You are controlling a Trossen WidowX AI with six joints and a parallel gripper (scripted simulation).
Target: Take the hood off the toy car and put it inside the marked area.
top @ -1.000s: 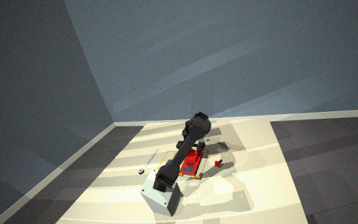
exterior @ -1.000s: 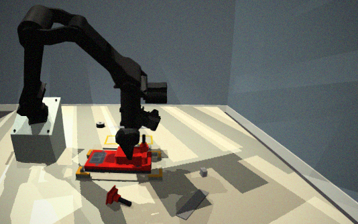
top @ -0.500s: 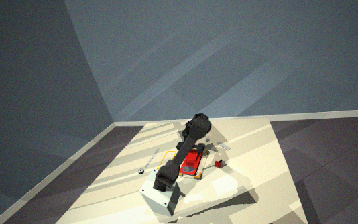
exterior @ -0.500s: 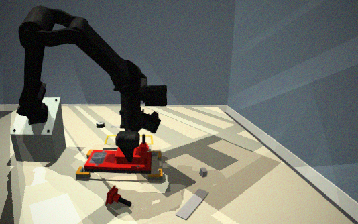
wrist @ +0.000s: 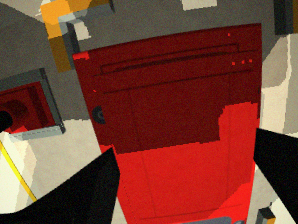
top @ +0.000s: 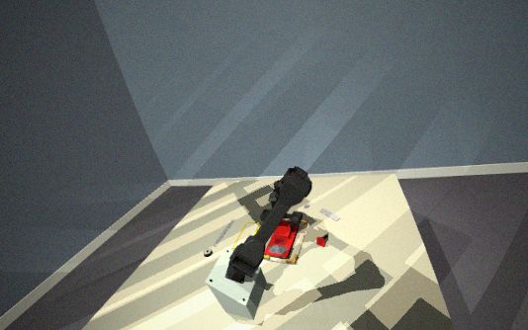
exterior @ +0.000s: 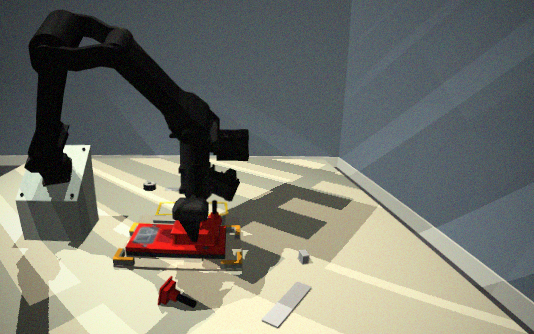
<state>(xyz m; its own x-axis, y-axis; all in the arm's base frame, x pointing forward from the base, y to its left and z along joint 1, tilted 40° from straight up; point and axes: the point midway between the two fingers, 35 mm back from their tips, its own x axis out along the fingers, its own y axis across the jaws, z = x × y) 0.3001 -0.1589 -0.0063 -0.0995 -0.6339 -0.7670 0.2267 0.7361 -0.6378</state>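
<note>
Fingers (top: 297,217) (exterior: 192,230) parted wide, astride the red toy car (top: 281,243) (exterior: 167,245) (wrist: 172,175).

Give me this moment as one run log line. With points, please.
hand (top: 283,217) (exterior: 194,239) (wrist: 181,144): partly open, astride red car (top: 281,241) (exterior: 165,244) (wrist: 180,170) | hood: still to be placed | yellow outline (top: 239,235) (exterior: 159,209) (wrist: 17,171): beside car
</note>
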